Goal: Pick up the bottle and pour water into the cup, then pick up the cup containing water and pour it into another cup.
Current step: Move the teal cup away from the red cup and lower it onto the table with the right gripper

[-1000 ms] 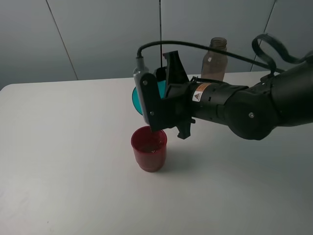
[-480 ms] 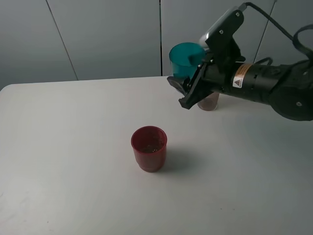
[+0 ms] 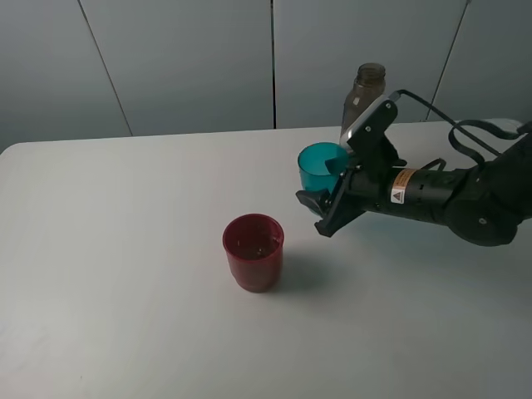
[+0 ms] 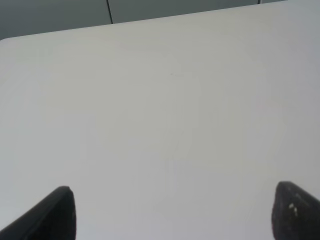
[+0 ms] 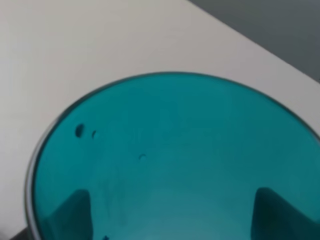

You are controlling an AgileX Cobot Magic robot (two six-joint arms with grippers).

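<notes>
We're looking at a lab-style test bench: a bare white tabletop (image 3: pixel 125 274), plain grey wall panels (image 3: pixel 191 62) behind, nothing homely around.

Right arm (image 3: pixel 453 198): matte black, rounded cylindrical housings joined in segments. White-and-orange rectangular warning label (image 3: pixel 400 197) with a small triangle symbol, fixed on the forearm segment. Light grey rectangular wrist-camera housing (image 3: pixel 371 119) mounted above the wrist. Black cable (image 3: pixel 432 105) running from that housing back along the arm, looped near the rear segment. Right gripper (image 3: pixel 326 199): black, angular plastic fingers. Left gripper (image 4: pixel 172 215): two black finger tips with rounded ends, small pale specks on one tip (image 4: pixel 295 214).
</notes>
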